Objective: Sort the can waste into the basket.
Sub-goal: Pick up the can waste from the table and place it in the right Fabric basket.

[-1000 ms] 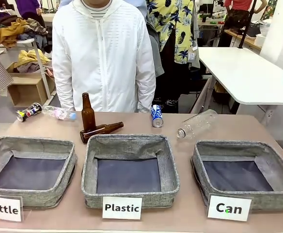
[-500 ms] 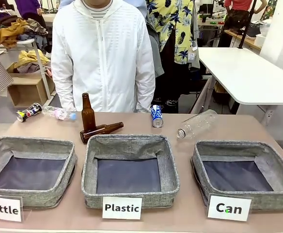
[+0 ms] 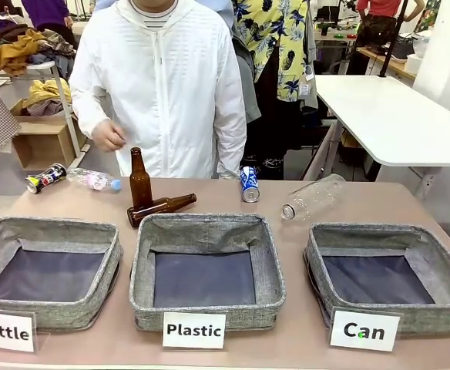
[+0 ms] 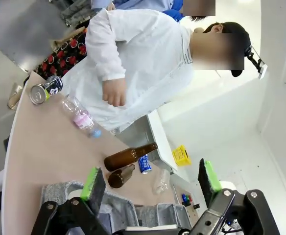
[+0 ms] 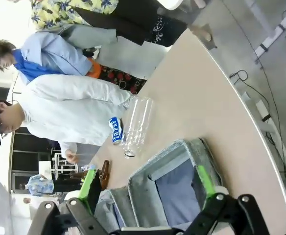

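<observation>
We saw a brown table (image 3: 410,204). On it sat the Bottle bin (image 3: 52,226), the Plastic bin (image 3: 203,224) and the Can basket (image 3: 387,231). Behind them were a blue can (image 3: 249,184), a black can (image 3: 45,178), a standing brown bottle (image 3: 139,179), a lying brown bottle (image 3: 161,208), a small clear bottle (image 3: 94,180) and a big clear bottle (image 3: 313,196)

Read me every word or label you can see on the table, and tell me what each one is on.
"Bottle": left card, in front of the left bin.
"Plastic": middle card, in front of the middle bin.
"Can": right card, in front of the basket.
White lettering on the blue can: too small to read.
Print on the black can: too blurred to read.
</observation>
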Controlling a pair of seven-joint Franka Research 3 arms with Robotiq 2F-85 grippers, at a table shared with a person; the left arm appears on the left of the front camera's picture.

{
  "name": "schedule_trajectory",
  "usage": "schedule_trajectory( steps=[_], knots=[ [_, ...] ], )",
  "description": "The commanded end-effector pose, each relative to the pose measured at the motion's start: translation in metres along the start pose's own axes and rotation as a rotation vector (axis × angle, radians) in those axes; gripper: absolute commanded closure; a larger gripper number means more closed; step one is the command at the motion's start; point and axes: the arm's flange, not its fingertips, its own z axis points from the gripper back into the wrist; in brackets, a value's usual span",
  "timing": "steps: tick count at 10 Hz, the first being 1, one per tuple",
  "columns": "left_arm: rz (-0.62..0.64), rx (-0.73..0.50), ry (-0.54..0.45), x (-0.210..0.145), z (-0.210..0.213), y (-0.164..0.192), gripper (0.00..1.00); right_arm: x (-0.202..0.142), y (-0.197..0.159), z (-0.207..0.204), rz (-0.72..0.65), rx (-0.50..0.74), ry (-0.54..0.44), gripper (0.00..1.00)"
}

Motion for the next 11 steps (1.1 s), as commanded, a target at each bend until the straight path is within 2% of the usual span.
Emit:
schedule_trajectory(
  steps=[1,2,4,6,8,9,10,11],
  knots=[
    [0.003,0.0,0.018,0.005,0.003,-0.006,0.0,0.01,0.016,-0.018,0.132,-0.054,-0.007,0.0],
    [0.003,0.0,0.018,0.005,0.003,-0.006,0.0,0.016,0.063,-0.054,0.309,-0.097,0.043,0.0],
    [0.003,0.0,0.018,0.005,0.003,-0.006,0.0,0.012,0.156,-0.131,0.575,-0.259,0.116,0.0],
    [0.003,0.0,0.018,0.005,0.003,-0.006,0.0,-0.009,0.213,-0.21,0.742,-0.368,0.18,0.0],
    [0.003,0.0,0.018,0.005,0.003,-0.006,0.0,-0.046,0.245,-0.282,0.883,-0.416,0.235,0.0],
    [0.003,0.0,0.018,0.005,0.003,-0.006,0.0,-0.079,0.249,-0.311,0.974,-0.446,0.269,0.0],
    [0.003,0.0,0.018,0.005,0.003,-0.006,0.0,-0.11,0.245,-0.325,1.078,-0.438,0.335,0.0],
    [0.003,0.0,0.018,0.005,0.003,-0.006,0.0,-0.121,0.235,-0.311,1.146,-0.37,0.417,0.0]
  ],
)
